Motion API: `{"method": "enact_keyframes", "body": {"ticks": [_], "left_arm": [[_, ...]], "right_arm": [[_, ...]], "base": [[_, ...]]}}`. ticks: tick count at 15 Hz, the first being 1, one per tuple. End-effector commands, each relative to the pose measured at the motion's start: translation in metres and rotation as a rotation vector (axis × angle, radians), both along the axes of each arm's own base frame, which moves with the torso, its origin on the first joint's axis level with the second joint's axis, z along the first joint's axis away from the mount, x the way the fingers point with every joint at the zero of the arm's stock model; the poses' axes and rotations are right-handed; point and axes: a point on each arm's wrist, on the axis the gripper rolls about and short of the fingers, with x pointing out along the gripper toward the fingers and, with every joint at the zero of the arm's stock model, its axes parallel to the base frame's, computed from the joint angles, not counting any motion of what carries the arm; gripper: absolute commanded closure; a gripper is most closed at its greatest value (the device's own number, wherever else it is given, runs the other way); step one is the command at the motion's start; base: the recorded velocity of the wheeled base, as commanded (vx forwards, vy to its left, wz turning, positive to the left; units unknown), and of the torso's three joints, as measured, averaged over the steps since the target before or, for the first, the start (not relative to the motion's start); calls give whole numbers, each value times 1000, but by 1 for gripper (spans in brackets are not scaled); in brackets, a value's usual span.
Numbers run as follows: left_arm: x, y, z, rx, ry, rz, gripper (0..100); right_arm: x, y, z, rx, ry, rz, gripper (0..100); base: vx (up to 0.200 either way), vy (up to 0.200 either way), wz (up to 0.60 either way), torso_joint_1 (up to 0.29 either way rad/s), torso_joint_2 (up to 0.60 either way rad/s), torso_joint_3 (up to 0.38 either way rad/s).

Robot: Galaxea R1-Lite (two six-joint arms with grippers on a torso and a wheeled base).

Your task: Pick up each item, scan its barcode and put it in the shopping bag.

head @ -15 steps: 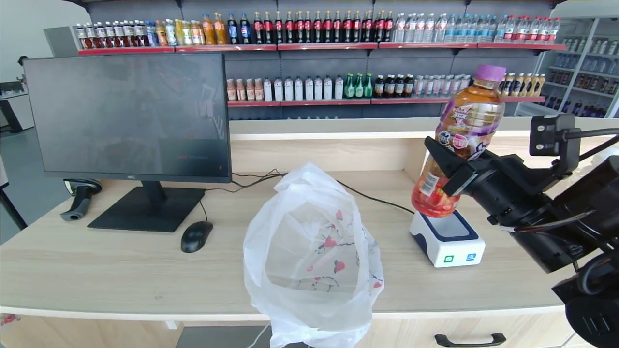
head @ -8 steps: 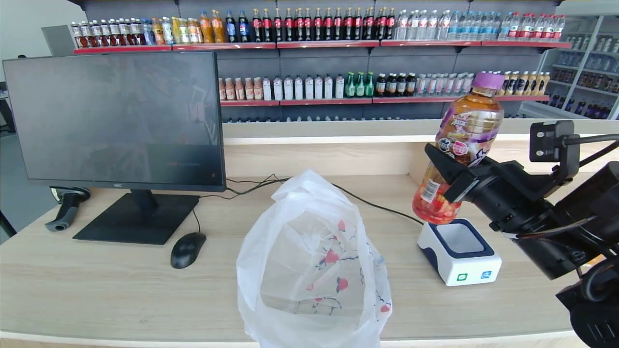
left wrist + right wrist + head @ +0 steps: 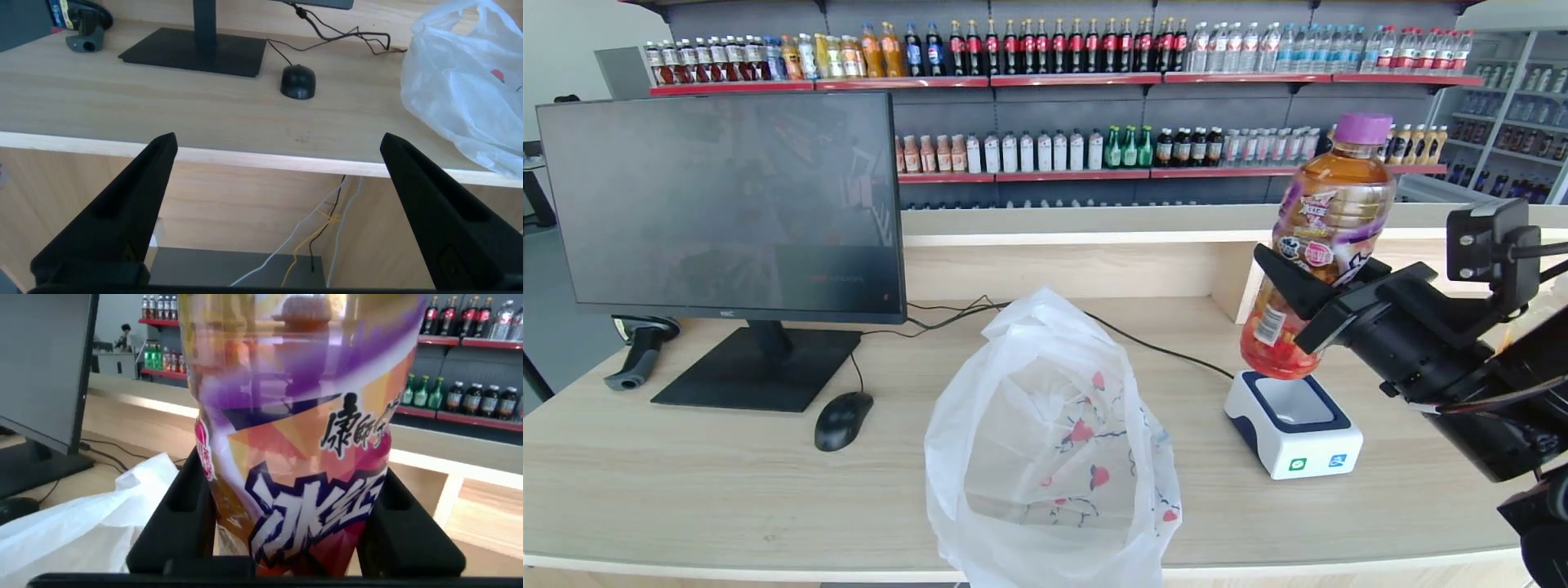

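A tea bottle [image 3: 1319, 237] with a purple cap and an orange-purple label hangs slightly tilted in my right gripper [image 3: 1327, 282], which is shut on its lower half. Its base hovers just above the white and blue barcode scanner [image 3: 1294, 425] on the counter. The bottle [image 3: 302, 425] sits between the black fingers [image 3: 184, 514] in the right wrist view. A translucent white shopping bag [image 3: 1045, 441] with red flower print stands open to the scanner's left, at the counter's front edge. My left gripper [image 3: 278, 143] is open, low in front of the counter edge [image 3: 245, 155].
A dark monitor [image 3: 727, 204] on its stand fills the counter's left, with a black mouse [image 3: 843, 408] and a handheld scanner [image 3: 641, 351] nearby. A cable [image 3: 1143, 347] runs behind the bag. A raised ledge [image 3: 1094, 220] backs the counter; drink shelves stand beyond.
The head camera has shifted, so the whole scene sits differently. The bottle stays in my right gripper over the scanner, drifting slightly right over it in the last half second.
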Motion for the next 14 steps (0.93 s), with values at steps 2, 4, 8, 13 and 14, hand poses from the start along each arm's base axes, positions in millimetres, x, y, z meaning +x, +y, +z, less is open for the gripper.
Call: {"method": "enact_keyframes", "body": {"ticks": [2,4,8,13,14], "left_arm": [[0,0,0,1,0,0,0],[0,0,0,1,0,0,0],[0,0,0,-1,-2,0,0],[0,0,0,-1,0,0,0],[0,0,0,1,-2,0,0]], "right_arm": [[3,-8,-4,-87,-24,-24,100],[5,-12,-8,-192,-56,-18,100],[12,-19,0,-376,-204,8,100],[17,-15,-15,-532,-256,52,100],[17,-16,-18,-563,-268,71,100]], "base": [[0,0,0,0,0,0],[0,0,0,0,0,0],[0,0,0,0,0,0],[0,0,0,0,0,0],[0,0,0,0,0,0]]}}
